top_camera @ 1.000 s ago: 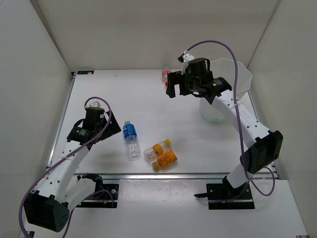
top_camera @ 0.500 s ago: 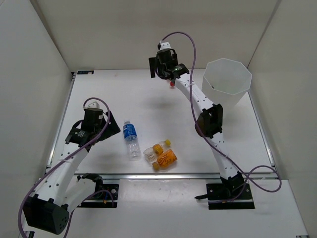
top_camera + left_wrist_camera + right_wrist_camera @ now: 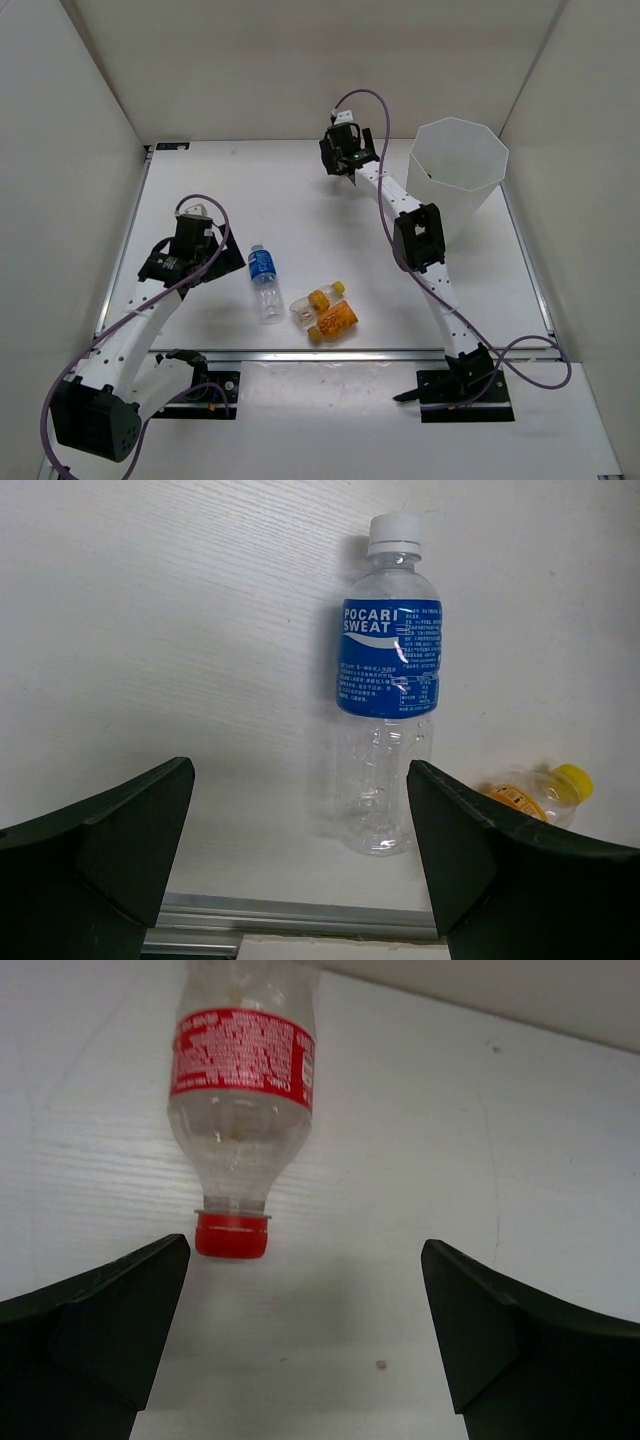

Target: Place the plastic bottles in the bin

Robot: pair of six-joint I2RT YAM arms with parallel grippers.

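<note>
A clear bottle with a red label (image 3: 245, 1070) and a red cap lies on the table at the back, cap pointing at my right gripper (image 3: 306, 1248). That gripper is open and empty just short of the cap; in the top view it (image 3: 345, 160) covers the bottle. My left gripper (image 3: 300, 770) (image 3: 197, 258) is open and empty, left of a clear blue-label bottle (image 3: 388, 670) (image 3: 263, 281). Two orange-label bottles (image 3: 335, 319) (image 3: 322, 297) lie together in front. The white bin (image 3: 458, 165) stands back right. No green bottle shows.
White walls close the table in at the back and on both sides. A metal rail (image 3: 290, 918) runs along the near table edge. One orange-label bottle (image 3: 535, 790) also shows at the right in the left wrist view.
My right arm has swung from in front of the bin to the left and back, then settled low over the red-label bottle. The left arm has barely moved.
</note>
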